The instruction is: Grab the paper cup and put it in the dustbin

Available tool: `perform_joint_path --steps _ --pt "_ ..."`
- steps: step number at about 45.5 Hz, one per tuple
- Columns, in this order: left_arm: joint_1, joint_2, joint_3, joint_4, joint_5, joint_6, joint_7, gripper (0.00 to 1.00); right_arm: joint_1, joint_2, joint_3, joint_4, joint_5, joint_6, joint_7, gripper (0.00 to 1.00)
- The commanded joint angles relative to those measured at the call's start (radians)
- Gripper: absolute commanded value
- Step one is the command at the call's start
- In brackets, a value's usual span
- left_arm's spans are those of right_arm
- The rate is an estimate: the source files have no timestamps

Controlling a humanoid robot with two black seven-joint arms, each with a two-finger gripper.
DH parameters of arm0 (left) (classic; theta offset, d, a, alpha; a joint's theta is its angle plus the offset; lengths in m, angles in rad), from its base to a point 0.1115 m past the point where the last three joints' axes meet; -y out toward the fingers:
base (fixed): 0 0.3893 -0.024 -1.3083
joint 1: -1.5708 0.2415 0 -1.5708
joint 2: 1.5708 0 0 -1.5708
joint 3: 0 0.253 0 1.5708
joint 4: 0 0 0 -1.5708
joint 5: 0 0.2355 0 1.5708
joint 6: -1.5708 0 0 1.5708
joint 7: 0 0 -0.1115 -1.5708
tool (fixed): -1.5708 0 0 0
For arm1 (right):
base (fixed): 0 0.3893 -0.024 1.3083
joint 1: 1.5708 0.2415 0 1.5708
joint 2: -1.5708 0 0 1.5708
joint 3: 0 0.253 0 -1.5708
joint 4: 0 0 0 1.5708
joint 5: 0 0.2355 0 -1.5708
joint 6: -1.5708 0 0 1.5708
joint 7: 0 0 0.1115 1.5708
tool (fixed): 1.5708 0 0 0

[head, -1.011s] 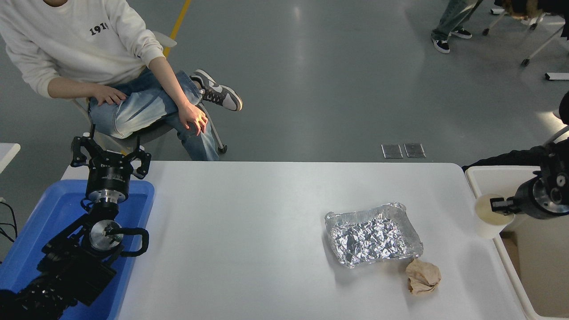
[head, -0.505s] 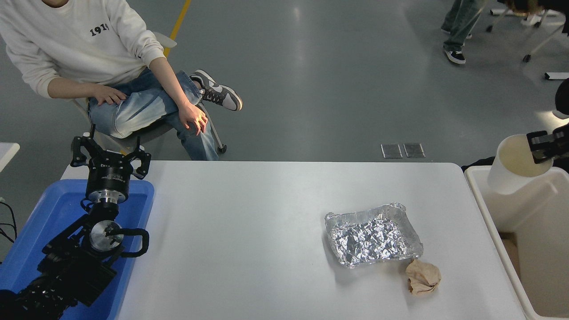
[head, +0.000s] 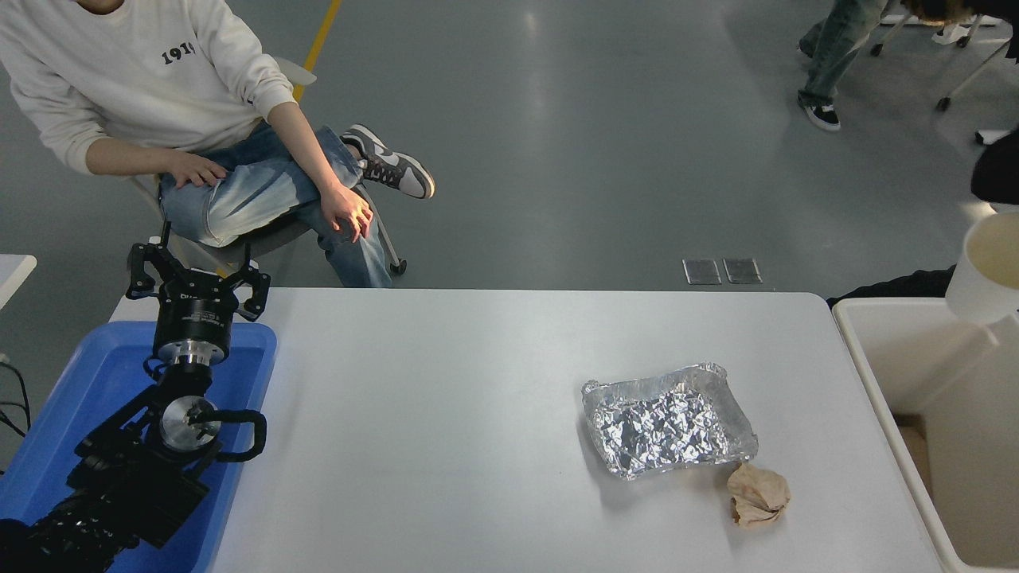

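- The paper cup [head: 989,269] is up in the air at the right edge of the view, above the far end of the dustbin [head: 892,350], with its open mouth tipped toward the camera and its right side cut off by the frame.
- No fingers show on the cup; whatever holds it lies outside the view, so I cannot tell how it is gripped.
- The right gripper and its arm are out of sight past the right edge.
- The left gripper [head: 197,280] is parked at the lower left, above the far end of the blue bin [head: 95,382], pointing away from the camera with its fingers [head: 143,270] spread apart and nothing between them.
- The dustbin stands just beside the right end of the table [head: 446,414]; only its left part shows, the rest being cut off.
- On the table lie a foil tray [head: 667,421] and, just beside its near right corner, a crumpled brown paper ball [head: 758,495].
- A person [head: 159,87] sits on a chair beyond the far left of the table, one hand [head: 347,214] on a knee.
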Motion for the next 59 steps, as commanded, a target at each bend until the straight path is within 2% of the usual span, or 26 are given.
perform_joint_path --steps 1,5,12,19,24,29,36,50,51,52,53,54,59 --pt "0.000 0.000 0.000 -0.001 0.000 0.001 0.000 0.99 -0.423 -0.147 0.073 -0.297 -0.045 -0.274 0.015 0.00" --pt "0.000 0.000 0.000 -0.001 0.000 0.001 0.000 0.99 -0.677 -0.172 0.229 -0.386 0.018 -0.378 0.015 0.00" --pt "0.000 0.000 0.000 -0.001 0.000 0.001 -0.001 0.99 -1.102 -0.151 0.611 -0.515 0.165 -0.428 0.009 0.00" --pt "0.000 0.000 0.000 -0.001 0.000 0.001 0.000 0.99 -1.399 -0.048 0.953 -0.655 0.228 -0.458 0.005 0.00" --pt "0.000 0.000 0.000 0.001 0.000 0.001 -0.001 0.99 -1.554 0.082 1.107 -0.816 0.236 -0.518 0.006 0.00" --pt "0.000 0.000 0.000 0.001 0.000 0.001 -0.001 0.99 -1.638 0.181 1.182 -0.913 0.269 -0.552 0.008 0.00" --pt "0.000 0.000 0.000 0.001 -0.002 0.001 -0.001 0.99 -1.690 0.247 1.185 -0.934 0.338 -0.567 0.006 0.00" --pt "-0.001 0.000 0.000 -0.001 -0.002 0.001 -0.001 0.99 -1.683 0.283 1.185 -0.943 0.343 -0.576 0.011 0.00" --pt "-0.001 0.000 0.000 0.001 0.000 0.001 -0.001 0.99 -1.678 0.282 1.185 -0.936 0.343 -0.573 0.012 0.13" --pt "-0.001 0.000 0.000 0.001 0.000 0.001 -0.001 0.99 -1.671 0.282 1.185 -0.931 0.343 -0.566 0.012 0.38" --pt "-0.001 0.000 0.000 0.001 0.000 0.001 -0.001 0.99 -1.660 0.280 1.185 -0.930 0.343 -0.566 0.014 0.81" --pt "0.000 0.000 0.000 -0.001 0.000 0.001 -0.001 0.99 -1.646 0.280 1.185 -0.926 0.343 -0.563 0.014 1.00" --pt "-0.001 0.000 0.000 -0.001 0.000 0.001 -0.001 0.99 -1.600 0.248 1.130 -0.887 0.335 -0.558 0.017 1.00"
